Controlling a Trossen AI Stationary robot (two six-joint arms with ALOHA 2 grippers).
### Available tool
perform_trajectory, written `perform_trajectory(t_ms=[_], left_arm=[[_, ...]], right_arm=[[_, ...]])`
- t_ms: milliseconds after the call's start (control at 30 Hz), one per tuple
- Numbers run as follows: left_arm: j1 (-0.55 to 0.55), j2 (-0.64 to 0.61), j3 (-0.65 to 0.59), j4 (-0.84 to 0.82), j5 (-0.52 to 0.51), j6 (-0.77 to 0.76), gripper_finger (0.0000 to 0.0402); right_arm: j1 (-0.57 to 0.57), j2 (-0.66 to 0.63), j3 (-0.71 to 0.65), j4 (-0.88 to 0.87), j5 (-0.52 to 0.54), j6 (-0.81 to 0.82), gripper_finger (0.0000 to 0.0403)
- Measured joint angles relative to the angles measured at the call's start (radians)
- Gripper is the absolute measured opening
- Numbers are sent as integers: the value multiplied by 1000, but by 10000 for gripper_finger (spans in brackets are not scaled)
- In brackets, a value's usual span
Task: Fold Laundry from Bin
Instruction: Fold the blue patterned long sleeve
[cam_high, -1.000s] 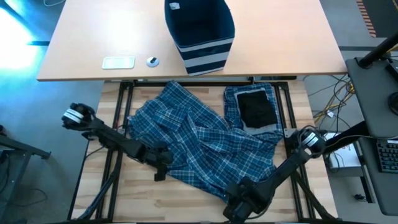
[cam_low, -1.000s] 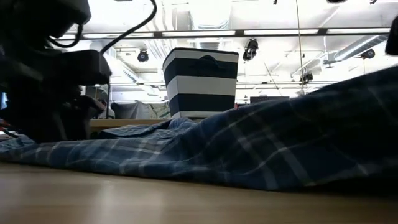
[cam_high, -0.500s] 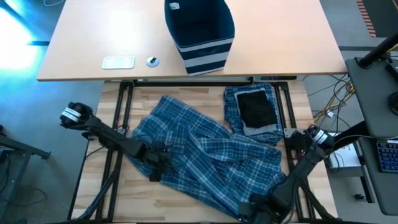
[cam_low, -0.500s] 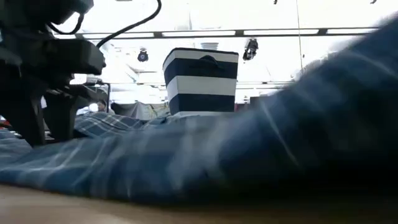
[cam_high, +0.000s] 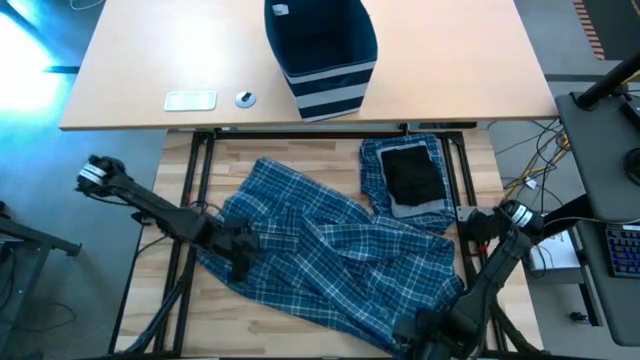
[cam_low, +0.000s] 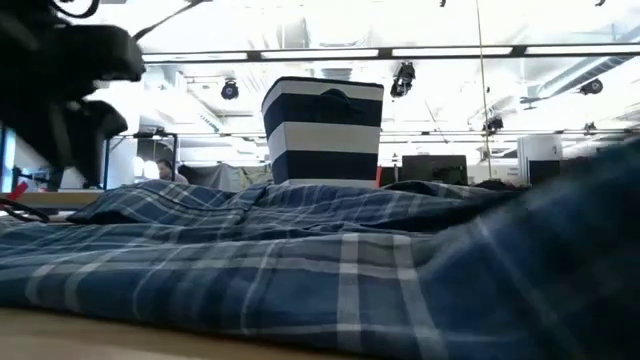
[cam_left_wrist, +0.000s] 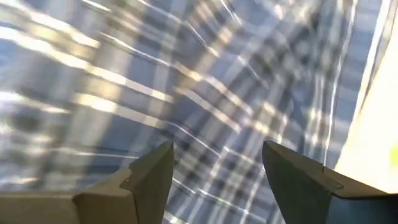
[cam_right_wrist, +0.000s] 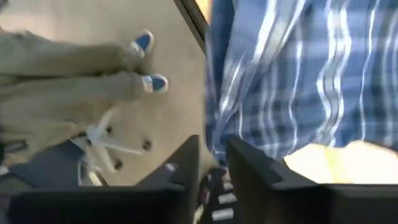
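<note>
Plaid trousers (cam_high: 335, 255) lie spread across the worktop (cam_high: 255, 320), the bin (cam_high: 320, 55) beyond its far edge. Left tool (cam_high: 240, 262), fingers spread, sits at their left edge. Right tool (cam_high: 425, 335), at the near edge, pinches their hem.

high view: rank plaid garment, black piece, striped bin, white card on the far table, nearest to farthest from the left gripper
From the left gripper, at the spread cloth's left edge:
1. plaid garment, right under it.
2. white card, on the far table, up and slightly left.
3. black piece, on the folded stack to the right; close to the card, hard to separate.
4. striped bin, far table, centre.
</note>
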Motion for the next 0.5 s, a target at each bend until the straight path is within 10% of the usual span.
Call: perform_trajectory(t_ms=[333,500], left_arm=[[270,-125,-20,-6,-178,20,251],[416,-35,-43,69,-95,208,252]], right_arm=[[-127,4,11,-7,172,-172,208],[-168,4,11,4,194,-188,221]])
